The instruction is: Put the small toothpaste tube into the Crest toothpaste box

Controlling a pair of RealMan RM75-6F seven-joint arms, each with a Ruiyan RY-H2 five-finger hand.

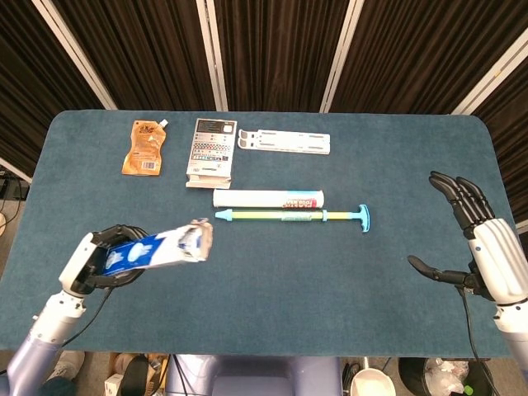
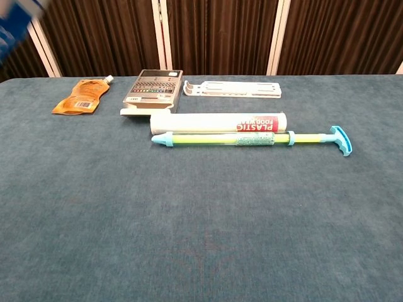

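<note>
Dark curtains with white struts back a desk (image 1: 272, 272) covered in blue felt. Left hand (image 1: 97, 262) grips the Crest toothpaste box (image 1: 161, 248) by its rear end, lifted off the desk near the front-left corner; box lies roughly level, crumpled open mouth pointing toward the centre, probably so a tube can be slid in. Chest view catches only a blurred blue sliver (image 2: 16, 28) top left, likely the box. Right hand (image 1: 483, 247) hovers at the right edge, fingers spread, thumb out sideways, holding nothing. No small toothpaste tube clearly identifiable; candidates are the orange pouch (image 1: 142, 148) far left or something already inside the box, cannot tell. White tube (image 1: 268, 198) and green-blue syringe-like tool (image 1: 293, 216) lie side by side mid-desk, touching or nearly so.
</note>
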